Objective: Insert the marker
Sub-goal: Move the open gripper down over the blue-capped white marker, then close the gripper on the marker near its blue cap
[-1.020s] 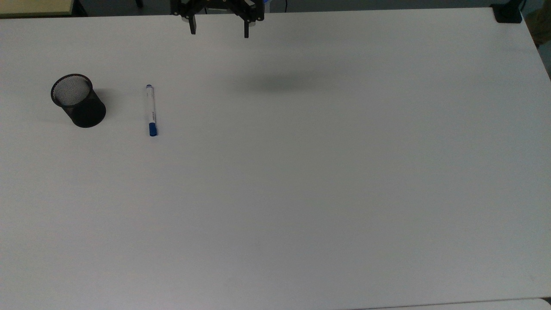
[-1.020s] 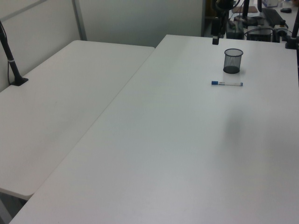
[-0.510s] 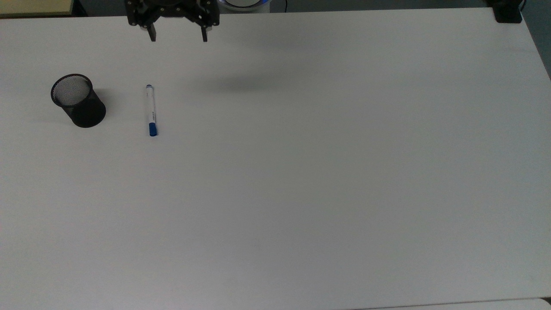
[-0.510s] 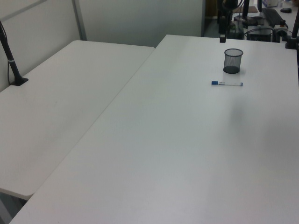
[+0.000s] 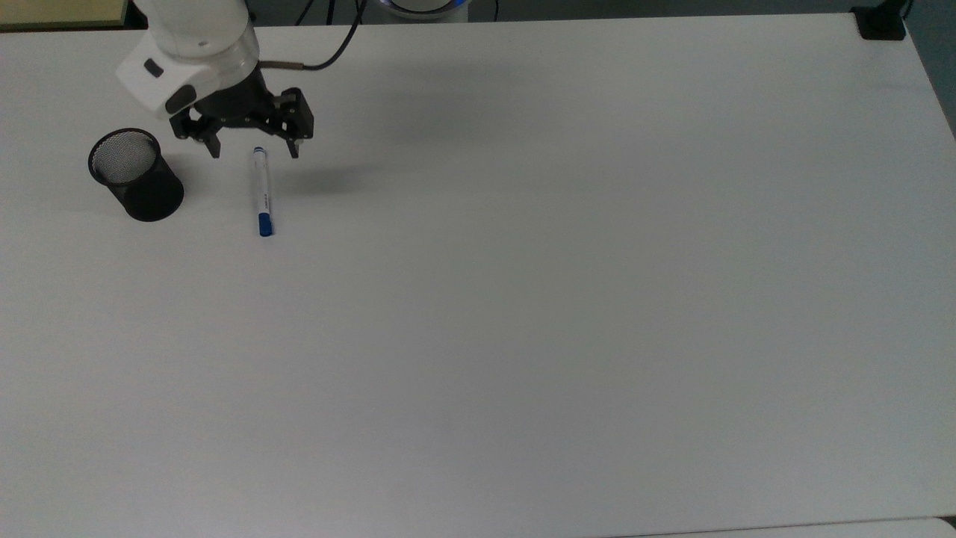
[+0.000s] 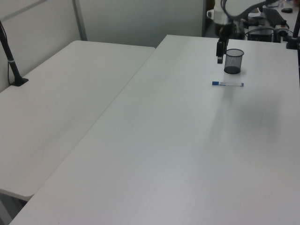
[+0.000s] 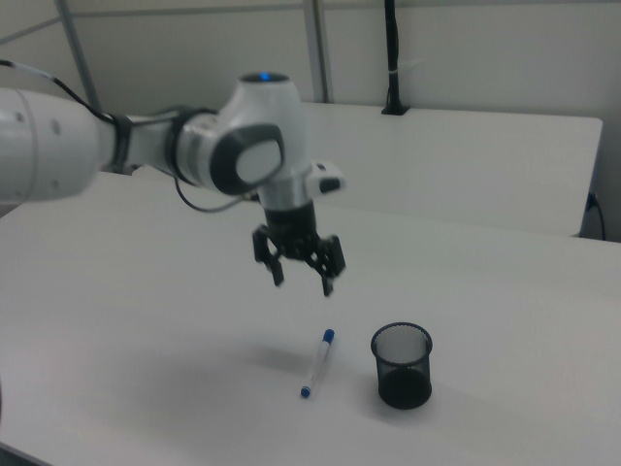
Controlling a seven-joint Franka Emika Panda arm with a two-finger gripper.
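The marker [image 5: 262, 190] lies flat on the white table [image 5: 523, 314], white-barrelled with its blue cap toward the top view's bottom. A black mesh cup [image 5: 138, 175] stands upright to the top view's left of it. My gripper [image 5: 255, 153] is open, its fingers spread either side of the marker's small blue end tip. In the right view the gripper [image 7: 303, 284] hangs in the air well above the marker [image 7: 317, 364], touching nothing, with the cup [image 7: 402, 366] at the right view's right. In the left view the gripper [image 6: 219, 58] sits beside the cup [image 6: 234, 61], behind the marker [image 6: 227, 84].
A black clamp [image 5: 881, 22] grips the table's corner at the top view's top right. A second white table [image 6: 56, 108] adjoins at the left view's left, with a black post [image 6: 11, 61] on it. Equipment stands behind the table edge near the arm's base [image 6: 262, 28].
The gripper has travelled from the top view's upper edge leftward and down, arriving over the marker's tip end. It stays open. Marker and cup have not moved.
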